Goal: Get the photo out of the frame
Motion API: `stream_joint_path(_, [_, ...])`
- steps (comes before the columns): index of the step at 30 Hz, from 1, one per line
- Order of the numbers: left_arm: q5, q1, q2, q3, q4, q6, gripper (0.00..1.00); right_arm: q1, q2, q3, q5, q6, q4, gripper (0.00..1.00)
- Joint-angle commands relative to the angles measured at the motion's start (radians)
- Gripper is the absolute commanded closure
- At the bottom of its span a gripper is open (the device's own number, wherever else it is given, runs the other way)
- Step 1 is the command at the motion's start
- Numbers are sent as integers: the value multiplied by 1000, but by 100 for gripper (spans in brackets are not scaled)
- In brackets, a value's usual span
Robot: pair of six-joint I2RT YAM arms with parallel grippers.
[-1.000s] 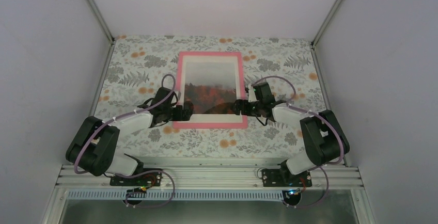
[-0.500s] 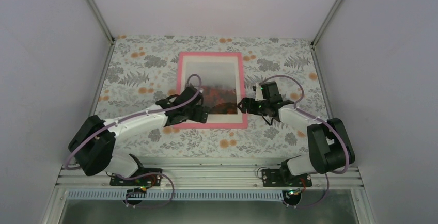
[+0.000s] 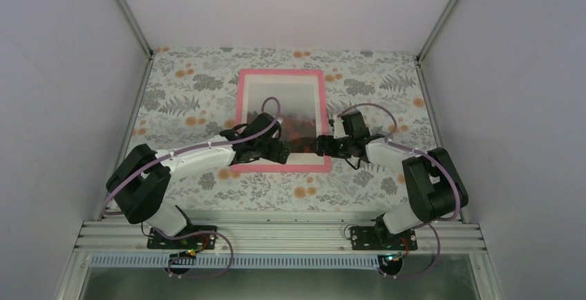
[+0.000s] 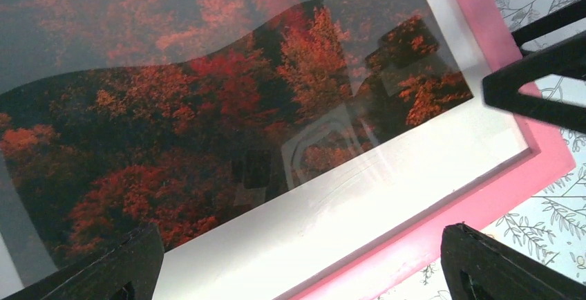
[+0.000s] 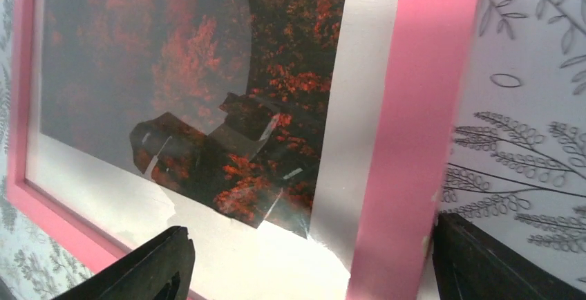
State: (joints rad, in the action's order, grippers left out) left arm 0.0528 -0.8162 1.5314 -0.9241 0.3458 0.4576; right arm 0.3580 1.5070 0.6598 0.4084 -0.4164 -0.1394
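Plainly, the left jaws hang spread apart above the lower part of the photo (image 3: 287,103), which lies face up inside the pink frame (image 3: 241,113), flat on the bench (image 3: 186,86). The right jaws, also apart, straddle the frame's right rail. Best, I judge, to pinch that rail firmly and turn the frame over.
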Motion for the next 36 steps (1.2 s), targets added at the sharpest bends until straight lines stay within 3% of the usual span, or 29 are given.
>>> stream_joint_path(1, [-16,0,-4,-23,-29,19,0,62,34,26,54,-42,74,24])
stream_joint_path(11, [-35,2,23,-53,-29,22,1,110,98,65,122,-84,157,28])
stream_joint_path(17, [-79,0,54,-81,-60,31,4,37,6,6,-37,-84,107,29])
stream_joint_path(24, [-119,-3,200,-217,-66,19,12,-27,-76,-23,-199,-76,19,29])
stream_joint_path(27, [-104,-3,244,-262,-45,12,14,-26,-77,-15,-192,-71,16,32])
stream_joint_path(36, [-54,24,135,-108,-81,2,13,74,121,209,-234,-86,-83,39])
